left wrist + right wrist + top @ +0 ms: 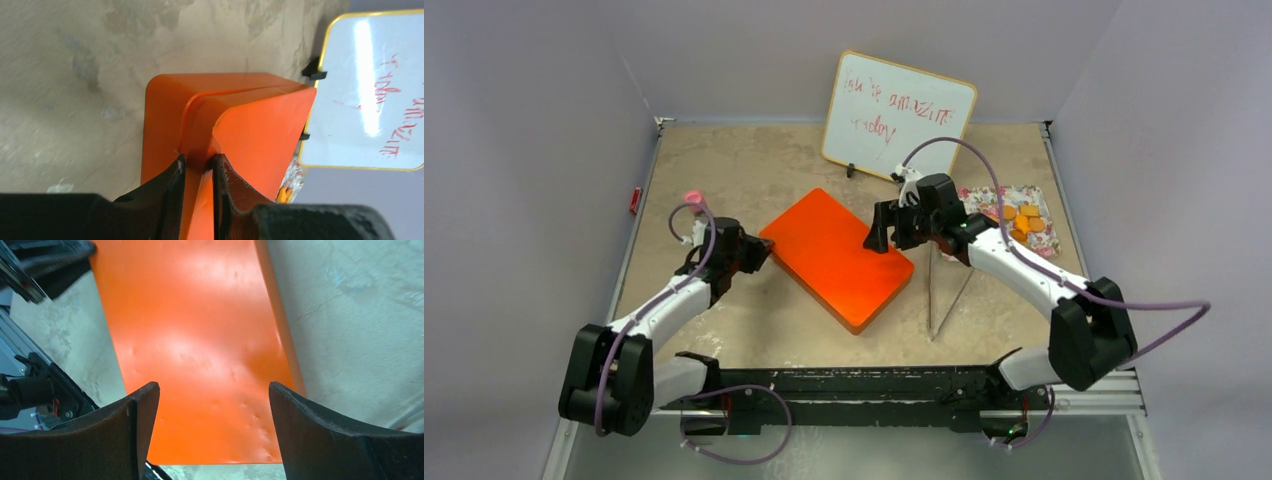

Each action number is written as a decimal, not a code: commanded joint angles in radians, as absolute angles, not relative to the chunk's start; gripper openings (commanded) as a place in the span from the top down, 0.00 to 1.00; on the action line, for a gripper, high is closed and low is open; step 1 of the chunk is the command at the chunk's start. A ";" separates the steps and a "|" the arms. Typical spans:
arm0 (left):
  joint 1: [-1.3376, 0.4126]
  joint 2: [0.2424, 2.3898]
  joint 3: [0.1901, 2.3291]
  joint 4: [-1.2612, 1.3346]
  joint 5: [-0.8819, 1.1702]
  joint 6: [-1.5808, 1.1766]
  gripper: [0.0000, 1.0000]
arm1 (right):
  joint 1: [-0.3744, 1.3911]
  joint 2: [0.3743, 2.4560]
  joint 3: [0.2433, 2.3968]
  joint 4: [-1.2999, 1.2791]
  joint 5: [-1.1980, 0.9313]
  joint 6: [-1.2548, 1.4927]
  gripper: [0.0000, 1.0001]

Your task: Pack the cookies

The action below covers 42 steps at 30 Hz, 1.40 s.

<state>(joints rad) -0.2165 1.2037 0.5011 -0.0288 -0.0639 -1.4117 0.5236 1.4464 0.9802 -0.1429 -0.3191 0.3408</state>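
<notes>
A flat orange box [836,258] lies slantwise in the middle of the table. In the left wrist view its lid [255,125] stands slightly raised off the base [160,115] at the near corner. My left gripper [198,162] is shut on that lid's edge, at the box's left corner [764,245]. My right gripper [879,235] hovers open over the box's right end; the orange top [200,340] fills the space between its fingers [214,390], untouched. The cookies [1022,220], several small orange discs, lie on a flowered napkin [1046,240] at the far right.
A small whiteboard [897,115] with red writing leans at the back, just behind the box. A pair of thin metal tongs lies on the table by the right arm. Grey walls close in the table on both sides.
</notes>
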 commanded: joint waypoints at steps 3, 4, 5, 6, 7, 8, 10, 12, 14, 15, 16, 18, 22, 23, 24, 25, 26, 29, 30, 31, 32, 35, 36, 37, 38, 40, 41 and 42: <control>-0.235 1.096 0.514 -0.381 -0.158 -1.377 0.69 | 0.528 1.327 0.971 -0.143 -0.240 0.370 0.17; -0.233 1.074 0.521 -0.385 -0.174 -1.363 0.64 | 0.528 1.315 0.965 -0.144 -0.241 0.371 0.17; -0.229 1.062 0.526 -0.388 -0.185 -1.347 0.60 | 0.528 1.303 0.960 -0.146 -0.243 0.372 0.17; -0.221 1.053 0.531 -0.387 -0.188 -1.330 0.57 | 0.528 1.292 0.955 -0.146 -0.244 0.372 0.17; -0.210 1.044 0.532 -0.381 -0.184 -1.313 0.54 | 0.529 1.281 0.948 -0.148 -0.244 0.374 0.16; -0.196 1.039 0.532 -0.370 -0.170 -1.293 0.52 | 0.528 1.270 0.940 -0.152 -0.245 0.375 0.17; -0.166 1.031 0.526 -0.344 -0.139 -1.259 0.49 | 0.529 1.247 0.923 -0.160 -0.246 0.380 0.16; -0.133 1.027 0.513 -0.303 -0.091 -1.225 0.47 | 0.528 1.225 0.901 -0.165 -0.247 0.386 0.16; -0.105 1.021 0.499 -0.264 -0.050 -1.203 0.46 | 0.528 1.208 0.876 -0.168 -0.250 0.396 0.16; -0.093 1.019 0.493 -0.244 -0.032 -1.196 0.46 | 0.528 1.199 0.862 -0.168 -0.255 0.403 0.16; -0.077 1.017 0.483 -0.223 -0.009 -1.186 0.46 | 0.529 1.192 0.848 -0.165 -0.260 0.413 0.16; -0.062 1.018 0.476 -0.193 0.006 -1.173 0.47 | 0.528 1.178 0.821 -0.162 -0.271 0.428 0.16; -0.051 1.046 0.473 -0.157 0.040 -1.159 0.49 | 0.528 1.162 0.774 -0.159 -0.285 0.453 0.17; -0.051 1.057 0.471 -0.147 0.052 -1.158 0.50 | 0.528 1.158 0.765 -0.160 -0.287 0.456 0.17; -0.051 1.070 0.470 -0.134 0.066 -1.157 0.50 | 0.528 1.155 0.758 -0.160 -0.287 0.457 0.17; -0.051 1.080 0.468 -0.117 0.082 -1.156 0.51 | 0.528 1.154 0.752 -0.160 -0.287 0.460 0.17; -0.051 1.088 0.465 -0.102 0.094 -1.154 0.51 | 0.528 1.153 0.748 -0.161 -0.285 0.463 0.17; -0.051 1.104 0.463 -0.095 0.098 -1.153 0.52 | 0.528 1.154 0.744 -0.164 -0.284 0.466 0.17; -0.051 1.109 0.465 -0.117 0.090 -1.155 0.55 | 0.528 1.154 0.744 -0.163 -0.283 0.467 0.17; -0.051 1.114 0.467 -0.138 0.081 -1.159 0.58 | 0.528 1.154 0.744 -0.164 -0.282 0.468 0.17; -0.051 1.118 0.466 -0.155 0.077 -1.160 0.61 | 0.528 1.154 0.744 -0.165 -0.282 0.469 0.17; -0.051 1.115 0.443 -0.215 0.056 -1.181 0.70 | 0.528 1.153 0.746 -0.172 -0.277 0.469 0.17; -0.051 1.109 0.425 -0.222 0.051 -1.191 0.73 | 0.528 1.151 0.743 -0.173 -0.274 0.471 0.17; -0.051 1.103 0.408 -0.227 0.044 -1.196 0.75 | 0.528 1.148 0.740 -0.172 -0.272 0.473 0.17; -0.051 1.099 0.393 -0.234 0.035 -1.199 0.78 | 0.528 1.146 0.737 -0.171 -0.271 0.477 0.17; -0.051 1.100 0.383 -0.262 0.008 -1.200 0.83 | 0.529 1.144 0.733 -0.173 -0.269 0.480 0.18; -0.051 1.106 0.383 -0.277 0.003 -1.196 0.85 | 0.528 1.144 0.732 -0.172 -0.267 0.481 0.18; -0.051 1.112 0.387 -0.292 -0.010 -1.189 0.86 | 0.529 1.143 0.730 -0.172 -0.267 0.482 0.18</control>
